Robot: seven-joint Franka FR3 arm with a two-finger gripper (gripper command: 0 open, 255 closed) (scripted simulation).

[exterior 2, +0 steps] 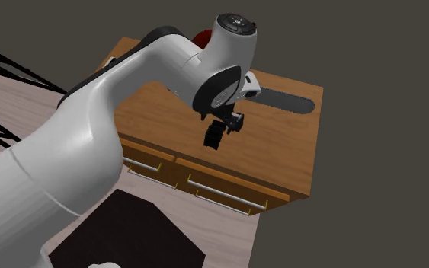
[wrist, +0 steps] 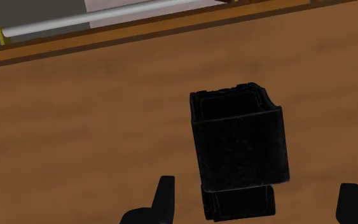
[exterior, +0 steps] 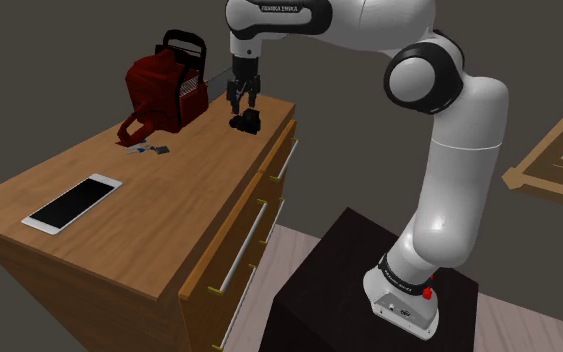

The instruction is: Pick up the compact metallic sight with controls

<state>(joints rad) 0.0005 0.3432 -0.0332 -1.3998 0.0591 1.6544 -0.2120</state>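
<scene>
Item: black box-shaped sight (wrist: 238, 149), on the wooden dresser (exterior: 169, 210) top near its drawer-side edge, beside a red chainsaw (exterior: 164, 90).
Gripper (exterior: 244, 95): directly above, fingers wide apart, straddling the sight without contact.
Handling: descend straight, centre the body, close on its flat sides.

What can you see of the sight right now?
The sight looks matte black, not metallic: a boxy housing with a raised rim on a narrower block. It rests on the wooden dresser top, near its drawer-side edge. It sits below the open gripper and its fingers, which do not touch it; no controls can be made out.
</scene>
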